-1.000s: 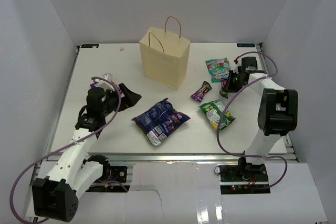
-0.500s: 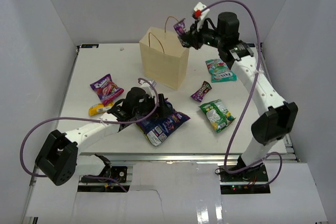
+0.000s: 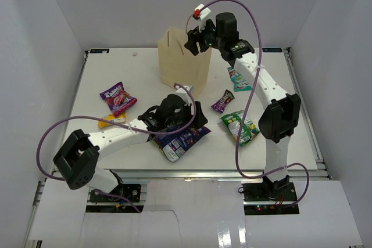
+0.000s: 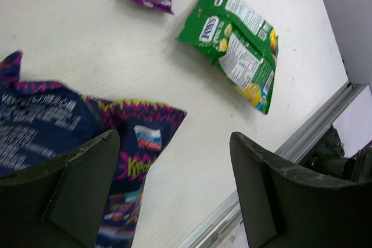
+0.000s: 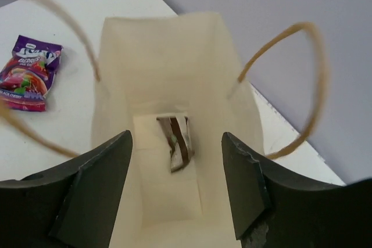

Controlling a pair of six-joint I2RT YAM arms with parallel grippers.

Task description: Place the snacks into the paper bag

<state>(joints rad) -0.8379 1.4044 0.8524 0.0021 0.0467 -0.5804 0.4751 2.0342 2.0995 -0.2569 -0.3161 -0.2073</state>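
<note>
The tan paper bag (image 3: 181, 71) stands upright at the back of the table. My right gripper (image 3: 193, 43) hangs open just above its mouth. The right wrist view looks straight down into the paper bag (image 5: 157, 56), where one small dark candy pack (image 5: 179, 140) lies on the bottom below my open right gripper (image 5: 177, 184). My left gripper (image 3: 193, 124) is open and low over the large dark blue-purple bag (image 3: 174, 142). In the left wrist view my left gripper (image 4: 174, 184) has one finger over that blue-purple bag (image 4: 52, 126), and only the bag's corner lies between the fingers.
On the table lie a green bag (image 3: 241, 127), a small dark candy pack (image 3: 222, 101), a teal-white bag (image 3: 237, 79) partly behind my right arm, a magenta bag (image 3: 118, 98) and a small yellow packet (image 3: 107, 121). The table's front rail (image 4: 302, 137) is close.
My right gripper moved over the bag's mouth and opened; the candy pack it held now lies inside. My left gripper slid further right over the blue-purple bag.
</note>
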